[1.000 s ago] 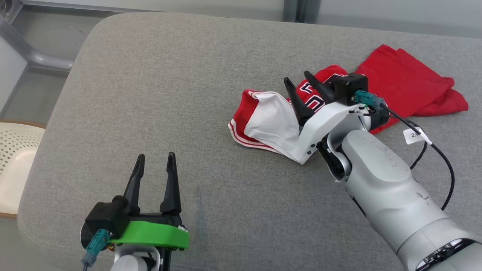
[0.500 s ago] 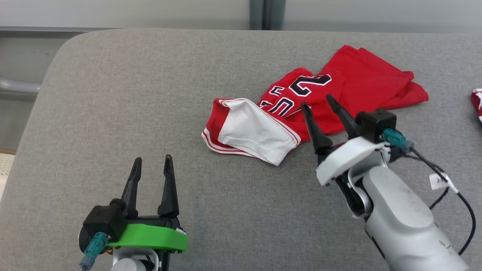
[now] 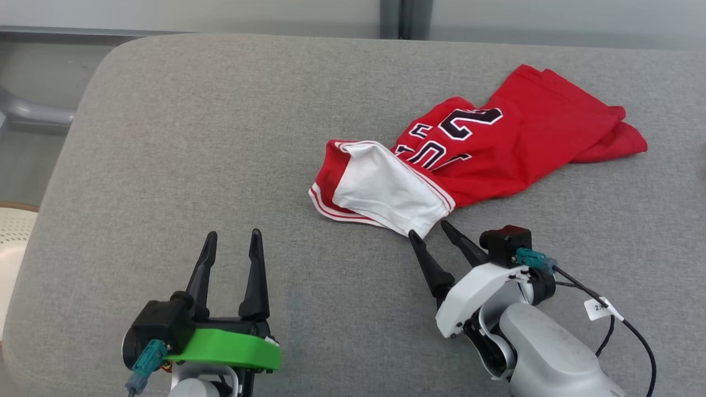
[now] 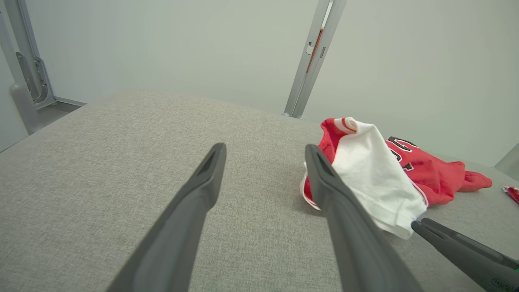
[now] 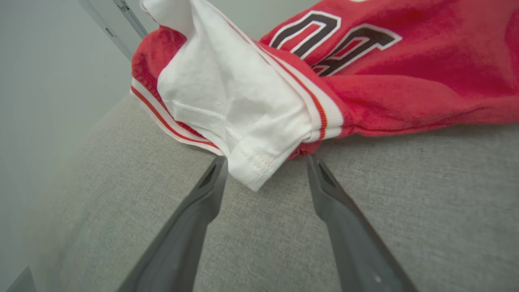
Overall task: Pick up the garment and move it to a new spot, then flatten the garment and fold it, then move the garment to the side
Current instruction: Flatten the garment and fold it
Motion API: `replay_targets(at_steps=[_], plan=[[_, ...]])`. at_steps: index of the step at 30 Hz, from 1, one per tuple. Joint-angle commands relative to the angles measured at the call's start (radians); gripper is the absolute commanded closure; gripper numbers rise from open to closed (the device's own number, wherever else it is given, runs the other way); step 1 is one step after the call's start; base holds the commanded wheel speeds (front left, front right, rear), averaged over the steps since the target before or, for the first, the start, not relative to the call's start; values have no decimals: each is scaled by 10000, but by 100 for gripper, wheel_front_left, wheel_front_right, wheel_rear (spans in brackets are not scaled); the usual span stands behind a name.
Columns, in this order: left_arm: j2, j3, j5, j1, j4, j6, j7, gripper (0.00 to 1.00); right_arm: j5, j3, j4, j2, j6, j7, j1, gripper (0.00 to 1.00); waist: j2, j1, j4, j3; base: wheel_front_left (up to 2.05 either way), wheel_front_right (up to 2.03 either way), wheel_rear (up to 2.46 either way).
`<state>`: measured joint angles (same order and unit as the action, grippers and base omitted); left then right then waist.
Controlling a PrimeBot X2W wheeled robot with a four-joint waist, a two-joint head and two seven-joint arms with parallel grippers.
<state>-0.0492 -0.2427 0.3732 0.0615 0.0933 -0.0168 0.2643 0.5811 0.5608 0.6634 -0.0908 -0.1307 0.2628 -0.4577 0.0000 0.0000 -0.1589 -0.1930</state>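
The garment [image 3: 485, 149] is a red jersey with black-and-white numbers and a white lining turned out at its near-left end. It lies crumpled on the grey cushion [image 3: 220, 138], right of centre. My right gripper [image 3: 429, 230] is open just in front of the white corner, fingertips nearly touching it. In the right wrist view the garment [image 5: 365, 81] lies ahead and its white corner hangs between the tips of the right gripper [image 5: 266, 159], with nothing held. My left gripper [image 3: 233, 233] stands open and empty at the near left, apart from the garment [image 4: 438, 178]; the left wrist view also shows the left gripper [image 4: 265, 147] open.
The cushion's rounded left edge drops toward a cream perforated seat [image 3: 14, 237]. A grey metal post [image 4: 312, 56] stands behind the cushion against a pale wall. A small red-and-white item [image 4: 511, 192] lies at the far right. A black cable with a white tag [image 3: 601, 309] trails from my right wrist.
My right gripper has drawn back from over the garment to its near side and opened wider. The head camera shifted. The left gripper and the garment have stayed put.
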Motion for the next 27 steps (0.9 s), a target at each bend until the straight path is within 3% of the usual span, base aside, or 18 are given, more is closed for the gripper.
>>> replay_targets(at_steps=[1, 5, 6, 7, 9, 18, 22, 27], plan=[[-29, -10, -31, 102, 13, 24, -5, 0, 95, 29, 163, 26, 0, 28, -207, 0, 0, 0, -324, -19, 0, 0, 0], [-29, 61, -51, -30, 3, -21, -3, 0, 180, 111, 260, 103, 0, 27, -371, 0, 0, 0, -609, 49, 0, 0, 0], [-29, 82, -60, -73, 3, -21, -3, 0, 175, 142, 218, 102, 0, 27, -362, 16, 0, 0, -639, 75, 0, 0, 0], [-29, 110, -65, -121, 6, -14, -3, 0, 125, 153, 100, 93, 0, 27, -349, 54, 0, 0, -658, 107, 0, 0, 0], [-27, 144, -59, -195, 8, -21, -3, 0, 6, 103, -186, 62, 0, 27, -233, 100, 0, 0, -658, 183, 0, 0, 0], [-27, 197, -15, -326, -40, -31, -3, 0, -43, 389, -1455, 92, 0, 27, 243, 100, 0, 0, -198, 408, 0, 0, 0], [-27, 178, 8, -330, -26, -51, -3, 0, -61, 476, -1610, -17, 0, 27, 397, 100, 0, 0, -93, 422, 0, 0, 0], [-27, 169, 22, -285, -48, -13, -3, 0, 37, -110, -1401, -90, 0, 27, 737, 98, 0, 0, -111, 358, 0, 0, 0]])
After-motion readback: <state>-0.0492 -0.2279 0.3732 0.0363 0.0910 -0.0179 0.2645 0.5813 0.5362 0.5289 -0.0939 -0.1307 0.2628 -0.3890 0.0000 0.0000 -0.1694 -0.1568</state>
